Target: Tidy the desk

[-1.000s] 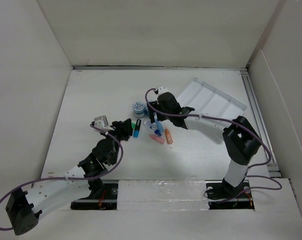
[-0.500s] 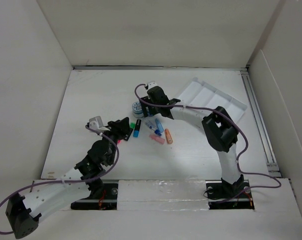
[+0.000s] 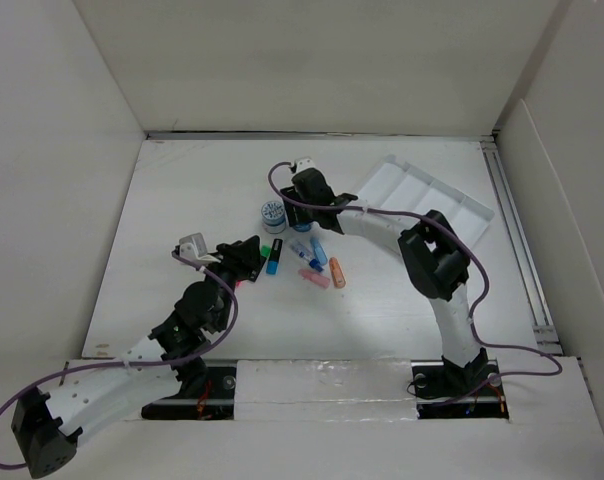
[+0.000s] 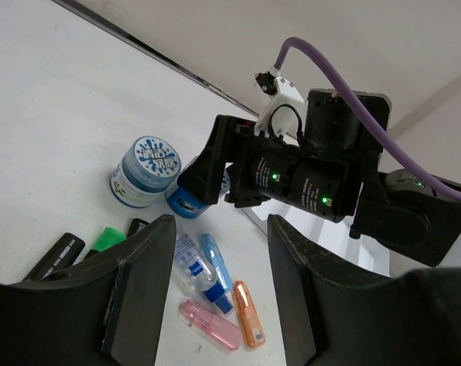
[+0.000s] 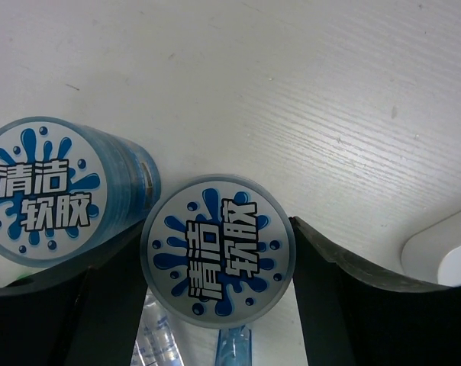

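On the white desk (image 3: 182,190) lies a small heap of items. A blue jar with a splash label (image 5: 217,259) stands between the fingers of my right gripper (image 5: 215,232), which press on both sides of its lid. In the left wrist view that blue jar (image 4: 191,200) rests on the desk under the right gripper (image 3: 304,213). A second, paler jar (image 5: 43,191) (image 3: 273,215) stands just left of it. My left gripper (image 4: 219,297) (image 3: 247,260) hovers open over the heap, holding nothing.
A green marker (image 4: 108,240), a black marker (image 4: 59,255), a small clear bottle (image 4: 192,267), a blue tube (image 4: 215,263), an orange tube (image 4: 246,313) and a pink tube (image 4: 211,324) lie close together. A white compartmented tray (image 3: 427,200) sits at the right rear. Tall white panels enclose the desk.
My right gripper has swung left over the blue jar and drawn its fingers in against it. The left arm shifted slightly left and stays open.
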